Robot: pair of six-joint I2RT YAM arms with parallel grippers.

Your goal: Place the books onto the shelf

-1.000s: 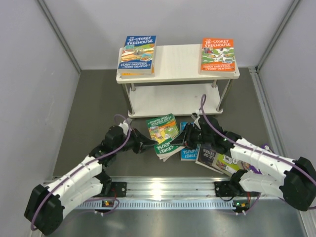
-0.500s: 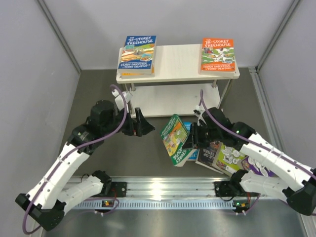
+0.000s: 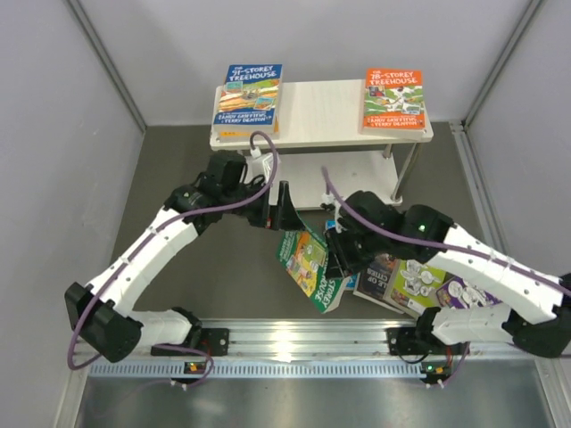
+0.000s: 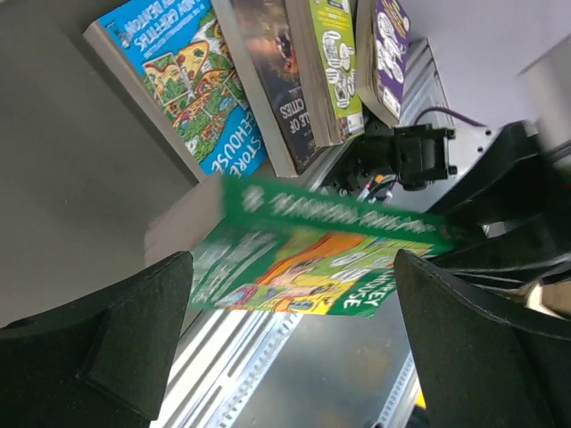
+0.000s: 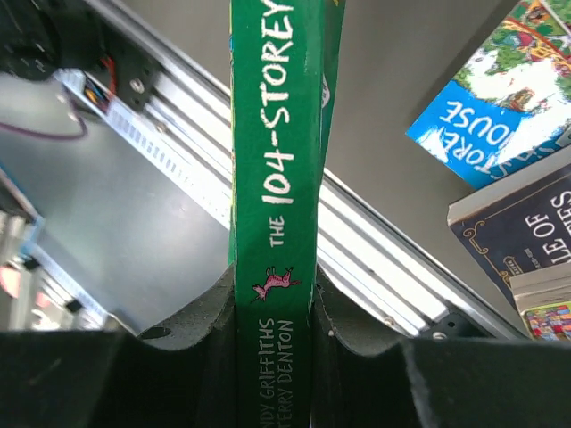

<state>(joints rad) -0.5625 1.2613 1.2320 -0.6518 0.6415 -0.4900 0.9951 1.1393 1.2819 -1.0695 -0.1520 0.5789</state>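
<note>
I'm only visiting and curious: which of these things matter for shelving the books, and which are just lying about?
Part of the job:
- shelf, with a blue book and an orange book on top
- green book, clamped in the right gripper
- left gripper, open
- loose books on the table

Just there:
- metal rail
- purple cables

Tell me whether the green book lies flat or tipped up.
Tipped up: the right claw pinches the green book by its spine, cover angled steeply.

White arm links, black joints, purple cables.
</note>
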